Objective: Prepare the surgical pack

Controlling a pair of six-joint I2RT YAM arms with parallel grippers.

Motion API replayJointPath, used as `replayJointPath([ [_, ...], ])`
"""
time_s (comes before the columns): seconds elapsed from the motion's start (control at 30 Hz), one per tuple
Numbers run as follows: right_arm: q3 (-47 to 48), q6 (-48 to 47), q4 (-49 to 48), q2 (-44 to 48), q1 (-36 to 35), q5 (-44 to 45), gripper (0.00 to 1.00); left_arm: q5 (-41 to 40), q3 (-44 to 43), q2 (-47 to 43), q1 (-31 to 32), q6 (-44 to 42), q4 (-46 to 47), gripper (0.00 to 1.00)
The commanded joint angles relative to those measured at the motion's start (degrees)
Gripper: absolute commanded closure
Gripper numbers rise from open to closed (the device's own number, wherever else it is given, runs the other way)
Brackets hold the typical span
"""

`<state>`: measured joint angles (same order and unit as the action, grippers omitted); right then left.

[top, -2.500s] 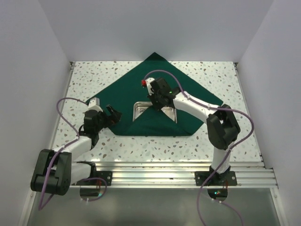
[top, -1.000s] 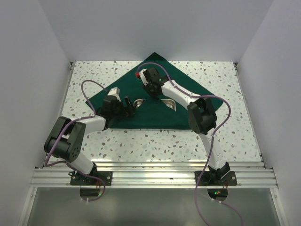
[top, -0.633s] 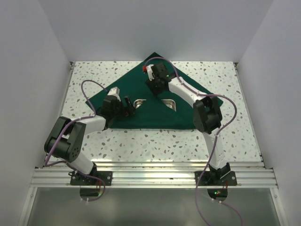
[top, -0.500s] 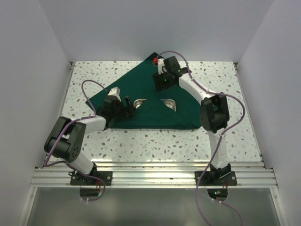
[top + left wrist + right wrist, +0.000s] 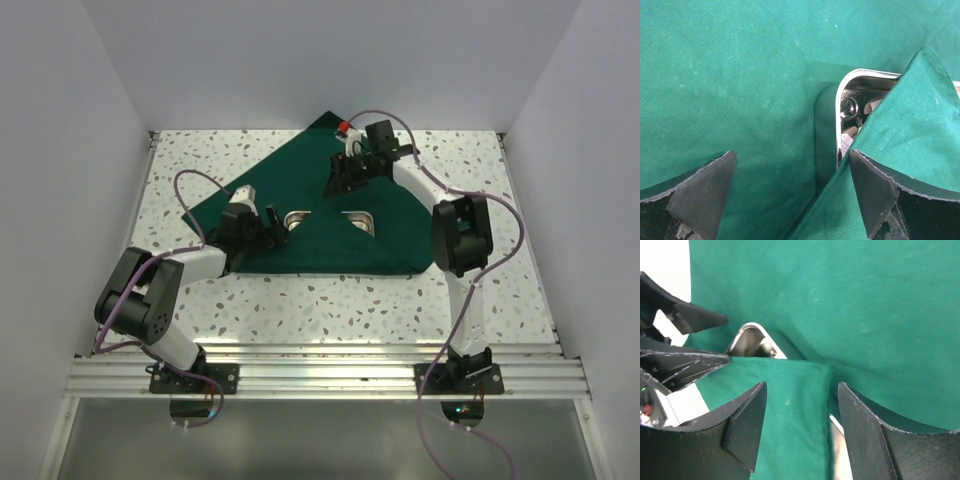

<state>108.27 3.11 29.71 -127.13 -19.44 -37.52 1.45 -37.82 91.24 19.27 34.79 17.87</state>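
Just beyond the steel tray [image 5: 300,216], half wrapped in the dark green drape [image 5: 300,172] lying under it, my right gripper [image 5: 338,184] hangs spread and empty, my left gripper [image 5: 276,228] likewise beside its left end; I'd pinch one layer only.

Matt woven drape [image 5: 740,75], glossy steel tray [image 5: 839,125]

Top camera: high, behind the arm bases [image 5: 455,375], facing down toward the far wall; whole table [image 5: 200,160] in frame. Left wrist camera: very near, looking down between the left gripper's fingers [image 5: 700,195] onto green cloth [image 5: 740,75] and tray [image 5: 842,100] corner. Right wrist camera: near above the cloth, facing back toward near left; shares that tray corner and the fold over it.
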Motion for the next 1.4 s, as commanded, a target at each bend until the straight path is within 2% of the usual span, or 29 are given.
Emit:
replayJointPath([
  [0.0, -0.1, 0.9, -1.8, -1.3, -0.6, -4.5, 0.37, -1.1, -1.9, 0.3, 0.3, -1.7, 0.7, 0.0],
  [0.47, 0.4, 0.1, -0.9, -4.8, -0.9, -1.8, 0.36, -1.4, -2.2, -0.7, 0.4, -1.7, 0.2, 0.0],
  [0.63, 0.3, 0.0, -0.5, -6.1, -1.0, -2.1, 0.39, -1.4, -2.4, -0.5, 0.4, -1.5, 0.3, 0.0],
  [0.77, 0.0, 0.5, -1.0, -6.6, -1.0, -3.1, 0.59, -1.4, -2.8, -0.6, 0.4, -1.6, 0.2, 0.0],
  [0.8, -0.1, 0.7, -1.2, -6.6, -1.0, -3.1, 0.73, -2.8, -3.1, -0.6, 0.4, -1.6, -0.3, 0.0],
  [0.9, -0.5, 2.3, -3.0, -6.7, -1.0, -2.0, 0.98, -6.8, -5.0, -1.6, -0.4, -2.6, -3.8, 0.0],
  [1.07, 2.3, 3.1, -1.5, -8.5, -1.0, -0.1, 1.0, -13.0, -6.2, -7.0, -4.1, -3.4, -8.2, 0.0],
  [1.23, 4.5, 3.1, 0.9, -10.4, -1.0, 0.3, 1.0, -15.5, -6.2, -12.3, -8.4, -3.0, -12.4, 0.0],
  [1.37, 4.8, 3.9, 0.7, -11.6, -0.9, 0.3, 1.0, -20.5, -6.6, -13.8, -10.7, -2.2, -14.7, 0.0],
])
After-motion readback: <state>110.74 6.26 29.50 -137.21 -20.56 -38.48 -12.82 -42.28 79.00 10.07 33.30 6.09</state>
